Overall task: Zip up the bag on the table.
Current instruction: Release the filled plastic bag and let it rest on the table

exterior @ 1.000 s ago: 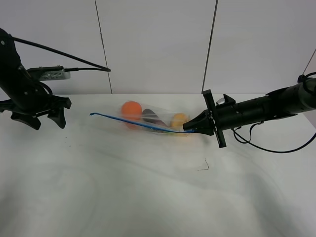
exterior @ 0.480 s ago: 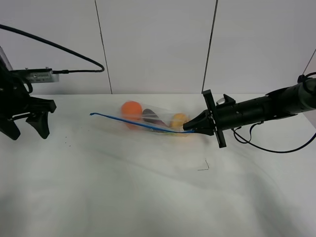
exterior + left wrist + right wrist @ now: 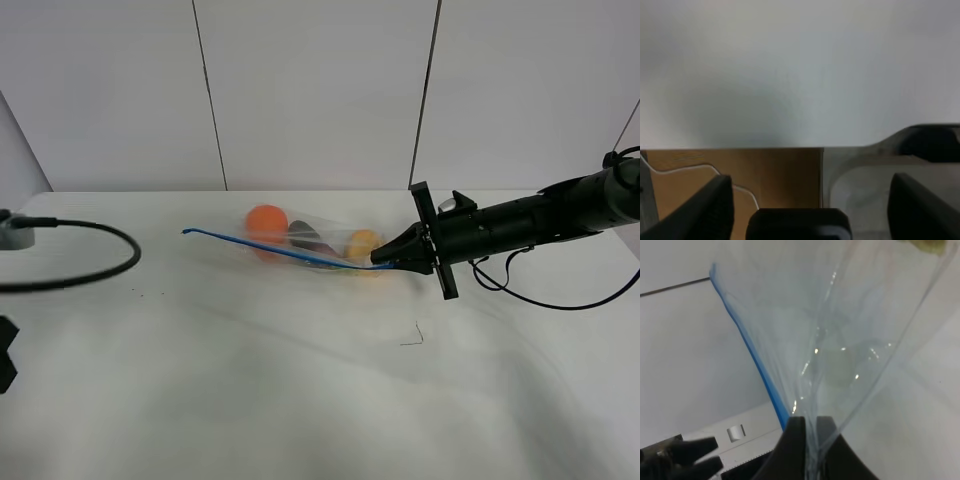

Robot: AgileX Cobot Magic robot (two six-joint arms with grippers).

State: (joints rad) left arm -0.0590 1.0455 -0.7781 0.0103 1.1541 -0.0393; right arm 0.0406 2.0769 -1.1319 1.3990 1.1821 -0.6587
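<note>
Right now the bag (image 3: 310, 243) lies on the white table (image 3: 300, 410), a little toward 12 o'clock from the middle. It is clear and crinkly. You can see an orange fruit (image 3: 266, 222) at its 9 o'clock end, a purple thing (image 3: 304, 235) in the middle and a yellow fruit (image 3: 362, 243) at its 3 o'clock end. The blue zip strip (image 3: 270, 248) runs along the 6 o'clock edge of the bag, from 9 o'clock to 3 o'clock.

The right gripper (image 3: 383, 261) reaches in from 3 o'clock. Its two fingers are pressed together on the 3 o'clock end of the zip strip. The right wrist view shows it up close: the right gripper (image 3: 810, 440) pinches the thin plastic, and the bag (image 3: 850, 340) fans out from it with the zip strip (image 3: 747, 342) along one side.

The left gripper (image 3: 810, 192) is far from the bag. Its fingers (image 3: 715, 207) are spread wide with nothing between them. From up high, only a black cable (image 3: 100, 275) and a small black bit of the left arm (image 3: 4, 362) show at the 9 o'clock edge.
</note>
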